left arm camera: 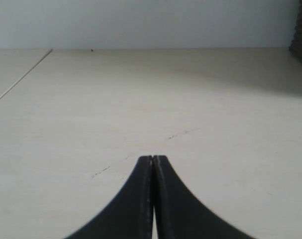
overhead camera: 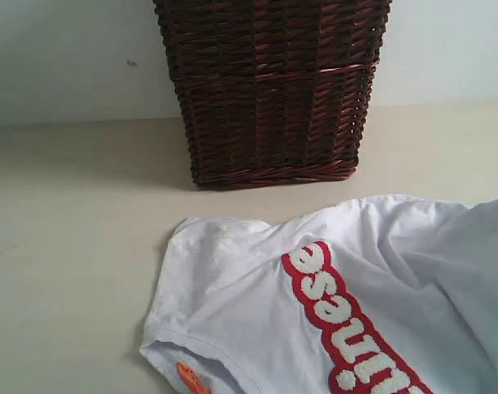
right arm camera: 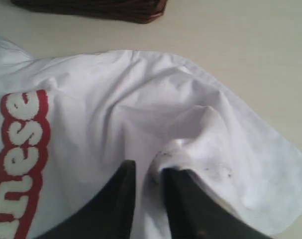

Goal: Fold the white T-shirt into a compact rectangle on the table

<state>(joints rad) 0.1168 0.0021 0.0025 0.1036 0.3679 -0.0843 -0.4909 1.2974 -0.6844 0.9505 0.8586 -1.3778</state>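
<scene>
White cotton, the white T-shirt (overhead camera: 257,312) lies on the table (overhead camera: 68,246) at five o'clock in the exterior view, lettering running eleven-to-five, a fold pinched by the nearer right gripper (right arm camera: 150,169); the left gripper (left arm camera: 153,158), closed empty, faces only tabletop.

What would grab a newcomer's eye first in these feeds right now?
The white T-shirt with its red-outlined letters lies wrinkled across the lower right of the exterior view, on the pale table. Behind it stands a dark brown wicker basket. In the wrist views, the right gripper pinches a bunched fold of the shirt, while the left gripper is shut over bare table.
</scene>
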